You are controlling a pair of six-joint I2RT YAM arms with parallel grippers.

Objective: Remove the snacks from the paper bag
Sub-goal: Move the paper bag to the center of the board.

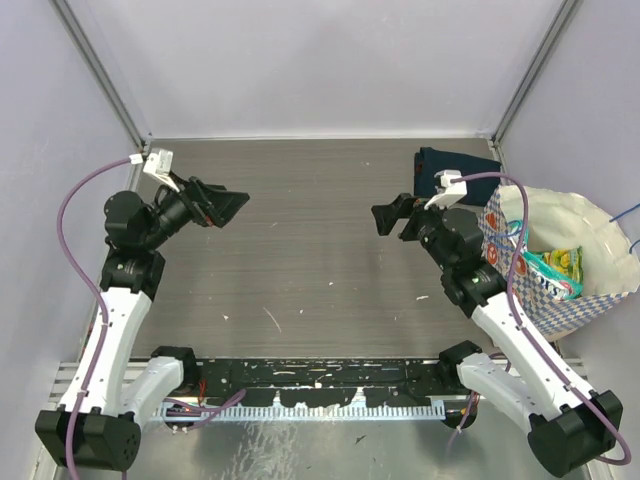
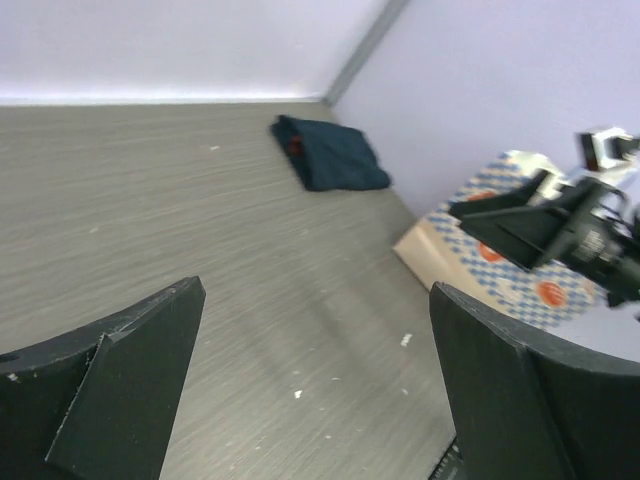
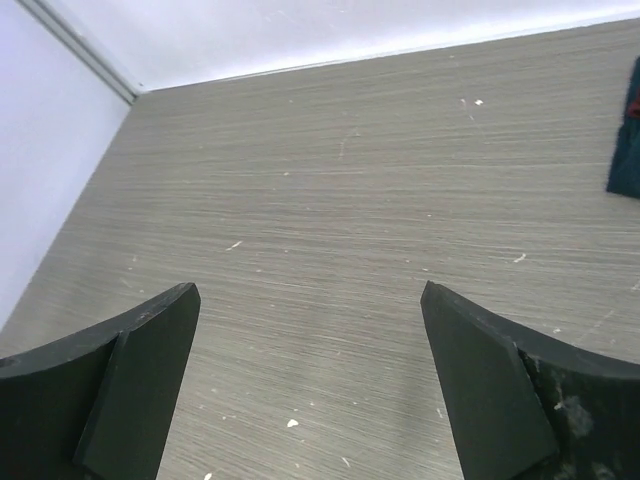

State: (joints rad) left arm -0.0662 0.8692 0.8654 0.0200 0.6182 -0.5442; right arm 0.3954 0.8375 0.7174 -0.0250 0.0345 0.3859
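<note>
The paper bag [image 1: 572,308] lies at the table's right edge with its mouth open upward, cream with a blue-white checkered band; the left wrist view shows its side [image 2: 500,275]. Snacks [image 1: 552,268], glossy green and teal packets, lie inside it. My right gripper [image 1: 393,216] hovers just left of the bag, pointing toward the table's middle, open and holding nothing [image 3: 310,290]. My left gripper [image 1: 232,204] is raised over the left half of the table, open and holding nothing [image 2: 318,290], facing the bag from far off.
A dark navy folded cloth [image 1: 448,168] lies at the back right, behind the bag, and is also seen as the cloth [image 2: 330,155] and at the frame edge as the cloth [image 3: 628,140]. Pale lavender walls close the back and both sides.
</note>
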